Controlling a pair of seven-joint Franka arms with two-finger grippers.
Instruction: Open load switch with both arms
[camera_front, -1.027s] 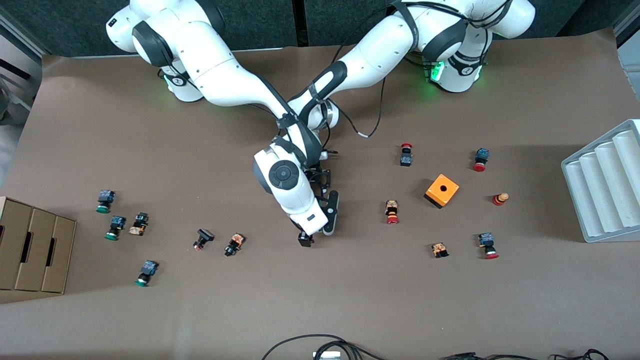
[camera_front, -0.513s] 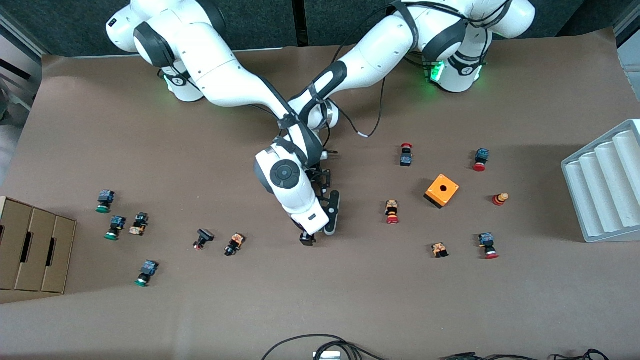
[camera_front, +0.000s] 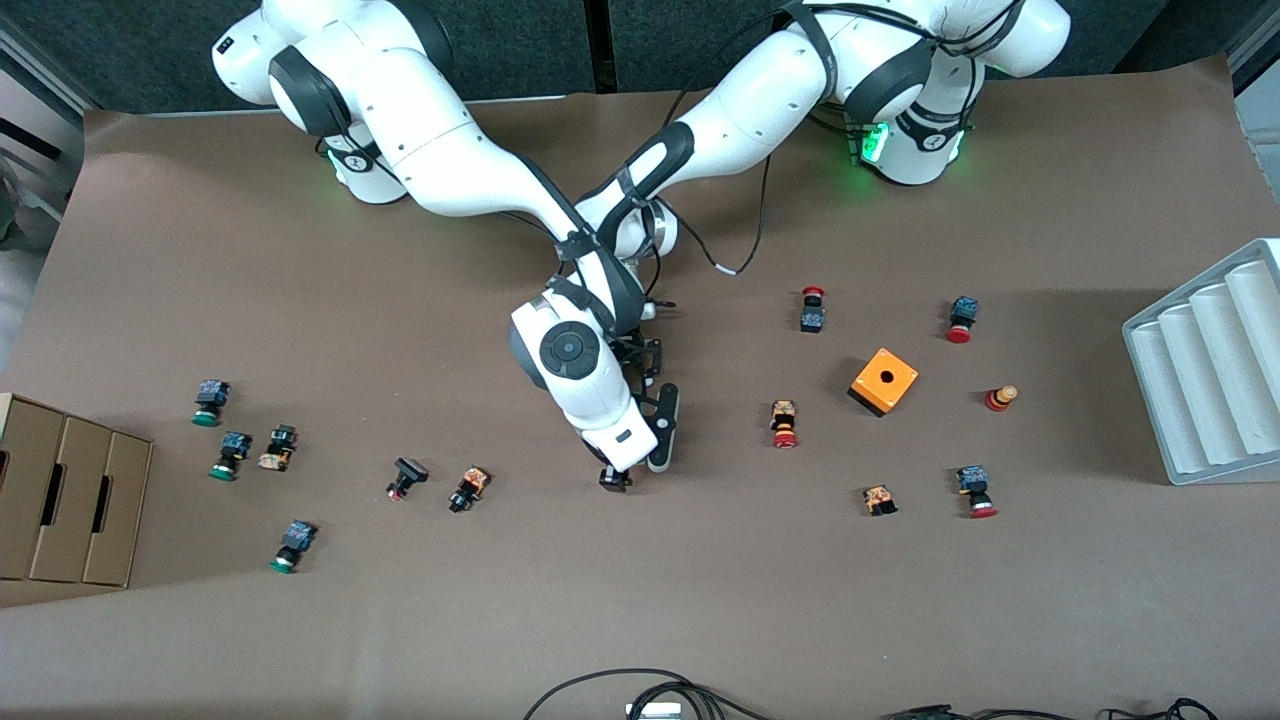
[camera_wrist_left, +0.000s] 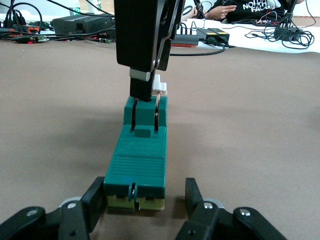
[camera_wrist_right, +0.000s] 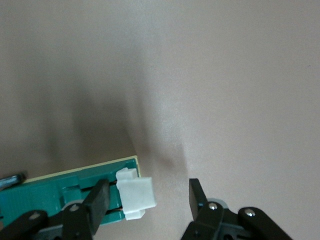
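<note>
The load switch (camera_wrist_left: 140, 160) is a slim dark-green block lying on the brown table at its middle, with a white piece (camera_wrist_right: 136, 194) at one end. My left gripper (camera_wrist_left: 145, 190) stands part open around the end without the white piece, a finger on each side of it. My right gripper (camera_wrist_right: 148, 192) stands open around the white piece: one finger lies beside it, the other a wide gap away. The left wrist view shows the right gripper (camera_wrist_left: 141, 95) coming straight down onto that end. In the front view the right arm's hand (camera_front: 612, 478) covers the switch and the left gripper.
Small red- and green-capped buttons lie scattered toward both ends of the table. An orange cube (camera_front: 884, 381) with a hole sits toward the left arm's end, a grey ribbed tray (camera_front: 1210, 380) at that edge. A cardboard box (camera_front: 60, 500) stands at the right arm's end.
The right arm's hand has shifted very slightly over the switch. Nothing else on the table has moved.
</note>
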